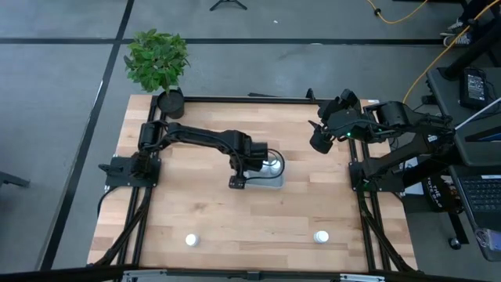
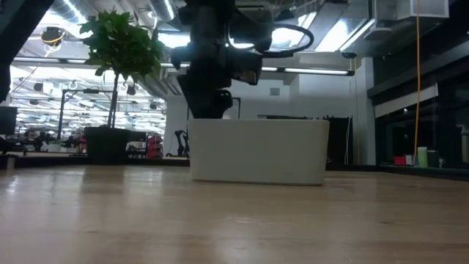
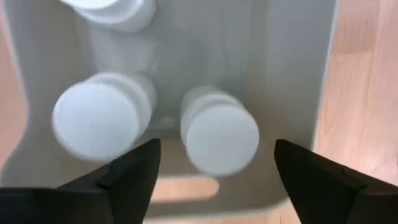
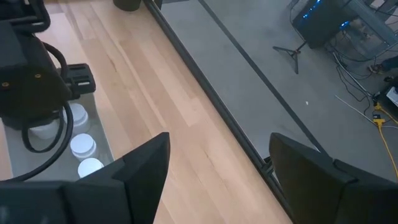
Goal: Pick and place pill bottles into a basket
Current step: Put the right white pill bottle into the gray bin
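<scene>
The pale grey-blue basket (image 1: pixel 275 178) stands near the table's middle and shows side-on in the low view (image 2: pixel 256 150). My left gripper (image 3: pixel 214 180) hangs open right above it, pointing down. A white pill bottle (image 3: pixel 221 130) stands on the basket floor between the fingers, touching neither. Three more bottles (image 3: pixel 99 118) (image 3: pixel 112 9) stand beside it. Two other bottles (image 1: pixel 191 240) (image 1: pixel 321 236) stand upright on the table near its front edge. My right gripper (image 1: pixel 319 141) is open and empty, raised at the table's right side.
A potted plant in a black pot (image 1: pixel 167 100) stands at the table's far left corner. A black frame (image 1: pixel 250 99) runs around the table edges. Bare wood lies between the basket and the two front bottles.
</scene>
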